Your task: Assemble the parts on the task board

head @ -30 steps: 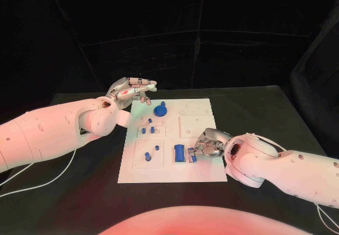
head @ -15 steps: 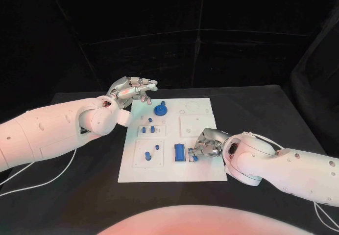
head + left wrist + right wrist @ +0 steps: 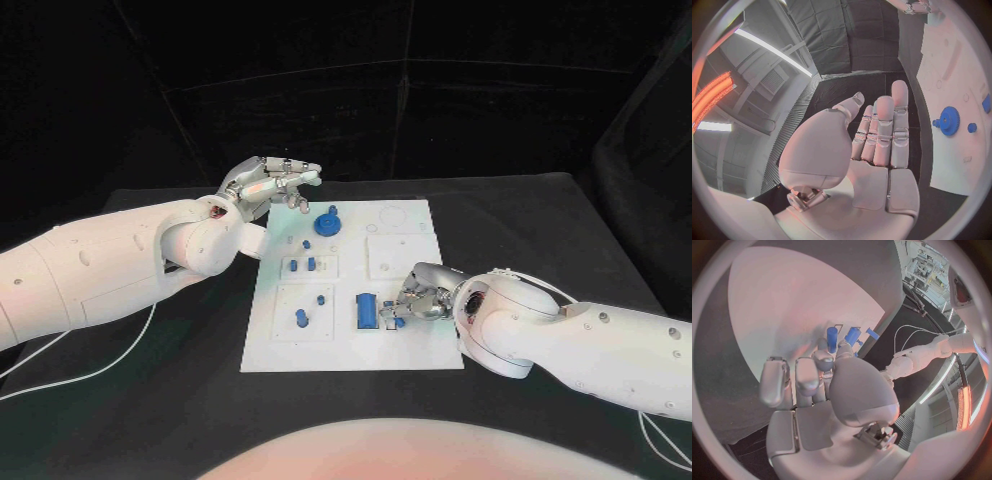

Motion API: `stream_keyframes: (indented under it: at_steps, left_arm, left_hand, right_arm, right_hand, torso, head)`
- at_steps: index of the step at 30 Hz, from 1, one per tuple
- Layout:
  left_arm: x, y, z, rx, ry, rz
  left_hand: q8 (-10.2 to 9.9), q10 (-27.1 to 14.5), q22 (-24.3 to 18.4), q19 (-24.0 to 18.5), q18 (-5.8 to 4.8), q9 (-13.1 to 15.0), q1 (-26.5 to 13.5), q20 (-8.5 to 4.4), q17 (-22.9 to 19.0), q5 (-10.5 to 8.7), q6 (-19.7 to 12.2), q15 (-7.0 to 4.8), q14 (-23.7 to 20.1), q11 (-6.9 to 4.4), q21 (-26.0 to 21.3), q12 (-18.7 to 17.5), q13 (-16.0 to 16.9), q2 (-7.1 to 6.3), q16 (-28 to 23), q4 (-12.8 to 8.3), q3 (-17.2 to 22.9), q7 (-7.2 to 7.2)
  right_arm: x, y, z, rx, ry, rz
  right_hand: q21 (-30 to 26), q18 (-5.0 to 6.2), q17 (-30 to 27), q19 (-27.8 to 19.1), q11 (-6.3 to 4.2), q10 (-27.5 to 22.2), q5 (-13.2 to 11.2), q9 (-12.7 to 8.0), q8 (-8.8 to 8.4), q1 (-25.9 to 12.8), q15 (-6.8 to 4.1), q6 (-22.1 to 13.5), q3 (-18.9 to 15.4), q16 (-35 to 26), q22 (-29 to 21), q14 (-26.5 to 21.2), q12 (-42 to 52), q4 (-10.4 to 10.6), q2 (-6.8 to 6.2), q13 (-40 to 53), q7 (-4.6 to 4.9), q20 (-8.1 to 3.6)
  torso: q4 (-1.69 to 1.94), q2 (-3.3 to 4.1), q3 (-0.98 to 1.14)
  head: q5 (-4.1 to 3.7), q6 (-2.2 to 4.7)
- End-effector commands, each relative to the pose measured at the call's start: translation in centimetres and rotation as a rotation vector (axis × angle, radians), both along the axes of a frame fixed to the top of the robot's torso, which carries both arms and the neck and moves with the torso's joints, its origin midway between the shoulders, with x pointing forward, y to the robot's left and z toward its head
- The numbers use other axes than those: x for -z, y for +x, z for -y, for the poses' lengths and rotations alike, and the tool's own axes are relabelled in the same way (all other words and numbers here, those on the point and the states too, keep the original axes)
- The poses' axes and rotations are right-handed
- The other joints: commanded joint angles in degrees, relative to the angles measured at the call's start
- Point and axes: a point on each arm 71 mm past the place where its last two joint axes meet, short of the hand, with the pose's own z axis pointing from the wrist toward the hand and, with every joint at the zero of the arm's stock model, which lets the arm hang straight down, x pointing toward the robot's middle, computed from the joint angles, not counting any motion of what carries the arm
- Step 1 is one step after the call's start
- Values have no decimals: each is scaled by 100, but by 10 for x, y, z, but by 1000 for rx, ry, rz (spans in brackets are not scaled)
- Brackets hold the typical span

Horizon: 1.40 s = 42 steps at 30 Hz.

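1. From the head view, the room was dark, with black cloth hung behind a black table. The white task board lay flat in the middle of it. Small blue parts sat on the board: a round gear near the far end, some little pegs in the middle, and a blue block near the front. The left hand hung in the air just past the far left corner of the board. The right hand was low over the board, right beside the blue block, with a small blue peg at its fingertips.

2. From the left wrist view, the left hand was flat and open, its fingers straight and side by side, holding nothing. The gear stood on the board off to one side, well apart from the fingers.

3. From the right wrist view, the right hand had its fingers bent over the board. A blue peg stood at the fingertips. I could not tell if the hand really pinched it or only touched it. More blue pieces sat just beyond.

4. I think the step was putting that peg into its place by the block. Next, the hand would need to hold the peg straight and push it down gently.
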Motion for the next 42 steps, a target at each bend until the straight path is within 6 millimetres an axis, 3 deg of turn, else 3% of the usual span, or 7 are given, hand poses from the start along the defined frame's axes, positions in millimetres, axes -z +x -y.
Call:
stream_keyframes:
  at_steps: [1,6,15,29,34,38,42]
  left_arm:
    - [-1,0,2,11,-9,1]
    - [-1,0,1,11,-8,1]
    - [-1,0,1,11,-8,1]
    - [-1,1,1,11,-7,0]
    - [0,1,1,10,-6,-1]
    - [0,1,0,8,-5,-2]
    - [0,1,0,9,-5,-3]
  left_hand:
    - [24,-42,-7,-12,75,-5,37,36,-4,-5,-35,-4,-38,3,-23,38,7,0,-17,-6,-22,14]
    - [24,-42,-7,-12,75,-5,37,36,-4,-5,-35,-4,-38,3,-23,38,7,0,-17,-6,-22,14]
    - [24,-42,-7,-12,75,-5,37,36,-4,-5,-35,-4,-38,3,-23,38,7,0,-17,-6,-22,14]
    - [24,-42,-7,-12,75,-5,37,36,-4,-5,-35,-4,-38,3,-23,38,7,0,-17,-6,-22,14]
    - [24,-42,-7,-12,75,-5,37,36,-4,-5,-35,-4,-38,3,-23,38,7,0,-17,-6,-22,14]
    - [27,-51,-9,-16,75,-5,38,38,-17,-5,-41,-2,-48,5,-26,43,7,3,-21,-7,-25,15]
    - [28,-56,-10,-17,74,-5,39,38,-24,-5,-44,-1,-54,6,-28,46,7,5,-23,-8,-27,16]
  right_arm:
    - [-1,0,-1,-9,-5,6]
    - [-2,-1,-2,-13,-2,11]
    - [-3,-2,-3,-25,-15,25]
    - [-5,-3,0,-33,-23,44]
    - [-6,-5,3,-54,-3,30]
    - [-6,-8,6,-67,23,6]
    - [-5,-9,9,-72,30,-10]
  right_hand:
    - [-27,-34,-13,-43,9,20,-427,24,-46,-180,-12,58,-99,-27,-7,64,-26,6,30,1,2,-8]
    - [-10,-40,14,-21,2,53,-491,46,-50,-280,-15,91,-138,-14,26,72,38,9,82,61,-8,-9]
    - [51,-61,77,53,-69,267,-1,112,-12,-131,-69,278,-17,23,131,91,420,-30,374,386,-88,-52]
    - [54,-63,67,57,-74,283,19,127,-43,-151,-79,293,-133,18,137,90,388,-28,241,393,-91,-69]
    - [31,-56,9,29,-59,236,-264,135,-82,-196,-67,267,-249,-22,103,74,261,-17,101,330,-72,-65]
    - [-20,-39,-65,-30,-29,170,-1013,152,-137,-429,-46,224,-381,-78,30,57,101,-1,-74,257,-47,-43]
    - [-30,-36,-95,-41,-27,156,-1105,158,-147,-483,-41,217,-384,-98,16,52,61,6,-128,237,-41,-39]
  torso:
    - [-4,-3,2]
    - [-8,-7,5]
    - [-18,-13,7]
    - [-20,-21,10]
    - [-22,-18,11]
    - [-24,-17,9]
    - [-24,-20,9]
  head:
    - [-3,-4]
    - [3,-9]
    - [2,-13]
    - [4,-14]
    - [5,-5]
    - [5,3]
    - [-4,11]
